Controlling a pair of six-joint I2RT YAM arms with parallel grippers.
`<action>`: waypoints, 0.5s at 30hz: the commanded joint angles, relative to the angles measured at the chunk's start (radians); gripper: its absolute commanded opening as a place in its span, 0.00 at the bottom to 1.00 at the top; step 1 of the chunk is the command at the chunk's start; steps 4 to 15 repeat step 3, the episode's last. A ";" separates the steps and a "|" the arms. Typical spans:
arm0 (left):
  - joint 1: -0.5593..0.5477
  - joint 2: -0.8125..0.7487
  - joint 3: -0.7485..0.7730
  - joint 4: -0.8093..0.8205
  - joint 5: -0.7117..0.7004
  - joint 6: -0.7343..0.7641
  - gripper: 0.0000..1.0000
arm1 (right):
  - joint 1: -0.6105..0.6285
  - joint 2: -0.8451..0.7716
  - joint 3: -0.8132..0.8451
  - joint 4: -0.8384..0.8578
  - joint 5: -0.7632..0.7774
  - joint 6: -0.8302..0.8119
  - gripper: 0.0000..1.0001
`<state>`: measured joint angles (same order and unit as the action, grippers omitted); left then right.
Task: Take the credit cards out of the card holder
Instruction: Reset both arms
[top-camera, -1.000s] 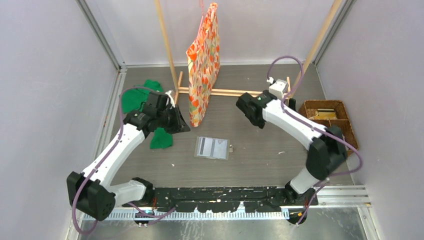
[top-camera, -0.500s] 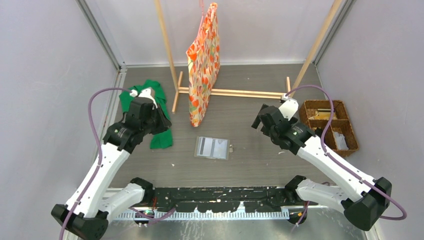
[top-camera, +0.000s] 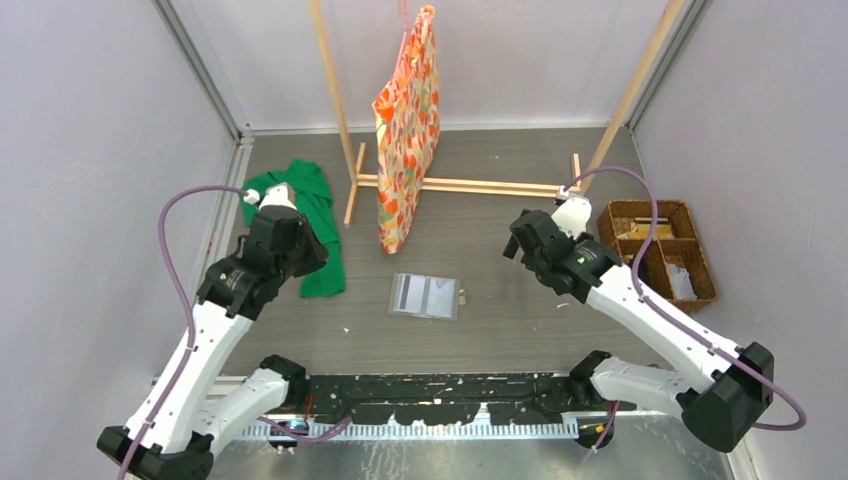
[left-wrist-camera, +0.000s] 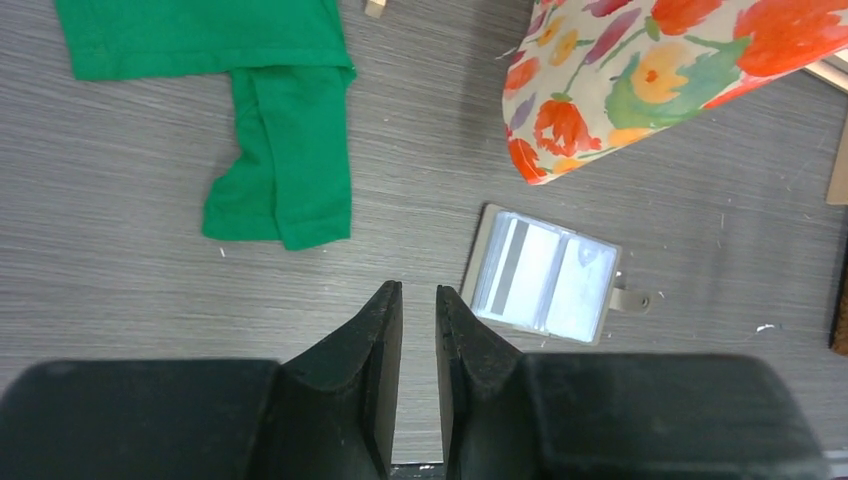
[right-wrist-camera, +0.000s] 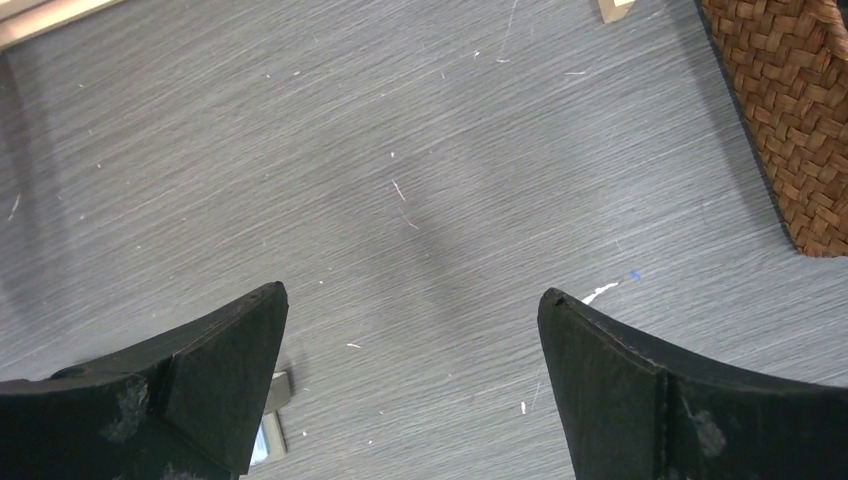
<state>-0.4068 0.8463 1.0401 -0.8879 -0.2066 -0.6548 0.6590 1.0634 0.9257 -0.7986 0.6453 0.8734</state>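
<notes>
Card holder (top-camera: 426, 296) lies opened flat on the tabletop (top-camera: 500, 330), roughly midway between the two arms and just in front of the hanging floral bag (top-camera: 407, 130). Its cards seem to sit in the pale pockets, so nothing looks extracted yet.

Far left, a green cloth (top-camera: 305, 195) is spread out, well apart from the holder. Next comes the left hand (left-wrist-camera: 419, 292), raised off the surface, its fingers nearly together with only a narrow slit between them and nothing in it. In its wrist view the holder lies ahead and to the right, the dark-striped panel nearest and a small tab on the far end.

Further right, the right hand (right-wrist-camera: 414, 292) hovers with its fingers spread wide and empty. At the far right stands a wicker basket (top-camera: 645, 205).

The step in hand looks like the approach. To do it well, one hand should probably come down and pin a panel so the holder cannot slide, while the other narrows enough to pinch a thin card edge at a pocket mouth and draws it out along the pocket, low and straight. Lifting early would likely drag the whole holder along.
</notes>
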 joint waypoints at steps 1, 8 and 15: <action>-0.001 -0.016 -0.005 0.002 -0.062 -0.018 0.21 | -0.001 -0.004 0.039 0.006 0.030 0.012 1.00; -0.001 -0.019 -0.015 0.000 -0.080 -0.022 0.21 | -0.001 -0.004 0.042 0.007 0.031 0.006 1.00; -0.001 -0.019 -0.015 0.000 -0.080 -0.022 0.21 | -0.001 -0.004 0.042 0.007 0.031 0.006 1.00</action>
